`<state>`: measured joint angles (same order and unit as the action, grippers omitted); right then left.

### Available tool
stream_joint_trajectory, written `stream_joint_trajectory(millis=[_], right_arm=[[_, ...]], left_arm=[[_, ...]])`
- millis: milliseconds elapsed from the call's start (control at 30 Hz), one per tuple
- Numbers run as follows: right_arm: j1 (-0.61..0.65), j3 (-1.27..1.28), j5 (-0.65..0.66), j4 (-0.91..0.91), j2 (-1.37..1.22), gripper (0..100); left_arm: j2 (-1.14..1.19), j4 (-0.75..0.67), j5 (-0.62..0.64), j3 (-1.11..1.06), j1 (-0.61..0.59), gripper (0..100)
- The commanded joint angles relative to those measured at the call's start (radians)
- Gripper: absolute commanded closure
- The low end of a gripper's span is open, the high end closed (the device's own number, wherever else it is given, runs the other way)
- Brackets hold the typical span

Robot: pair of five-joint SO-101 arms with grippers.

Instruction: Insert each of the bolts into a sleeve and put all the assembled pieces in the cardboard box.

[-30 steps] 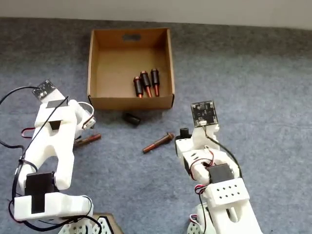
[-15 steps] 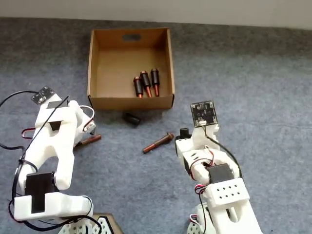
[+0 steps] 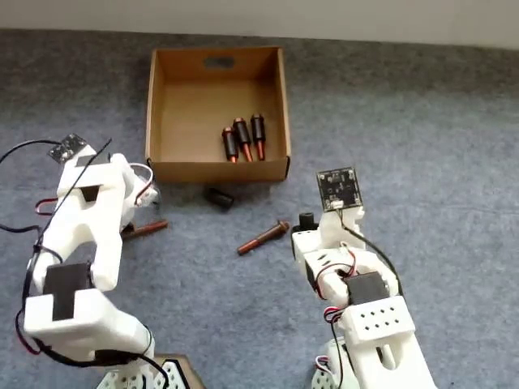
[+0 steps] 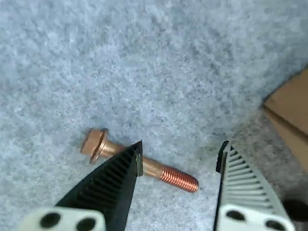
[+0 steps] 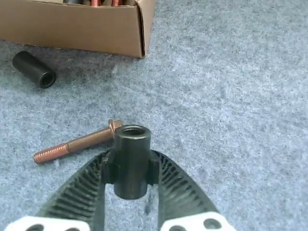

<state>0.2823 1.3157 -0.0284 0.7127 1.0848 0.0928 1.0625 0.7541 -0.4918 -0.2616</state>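
left gripper [image 4: 182, 149] spread over bolt [image 4: 166, 174], head outside dark finger

Box [image 3: 217, 171] on grey worktop [image 3: 438, 130] holds three assembled pieces [image 3: 244, 139]. A sleeve [image 3: 218, 197] lies just before its front wall. A bolt [image 3: 262, 237] lies mid-worktop; another bolt [image 3: 146, 228] beside the left arm [image 3: 85, 219]. Second sleeve [image 3: 306, 220] at the right arm's [image 3: 349, 275] tip.
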Motion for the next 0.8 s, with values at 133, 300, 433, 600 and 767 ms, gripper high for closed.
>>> stream_joint_trajectory(millis=[133,300,433,600,767], right_arm=[[-0.012,-0.007,0.014,-0.010,0.019,99.2],[-0.012,-0.007,0.014,-0.010,0.019,99.2],[-0.012,-0.007,0.015,-0.010,0.019,99.2],[-0.012,-0.007,0.015,-0.010,0.019,99.2],[-0.012,-0.007,0.015,-0.010,0.019,99.2]], left_arm=[[-0.005,0.012,0.009,0.087,-0.005,74],[-0.015,0.072,0.003,0.108,-0.005,74],[-0.064,0.267,0.009,0.183,0.001,74],[-0.156,0.494,0.011,0.182,-0.005,74],[-0.157,0.445,0.012,0.021,0.001,74]])
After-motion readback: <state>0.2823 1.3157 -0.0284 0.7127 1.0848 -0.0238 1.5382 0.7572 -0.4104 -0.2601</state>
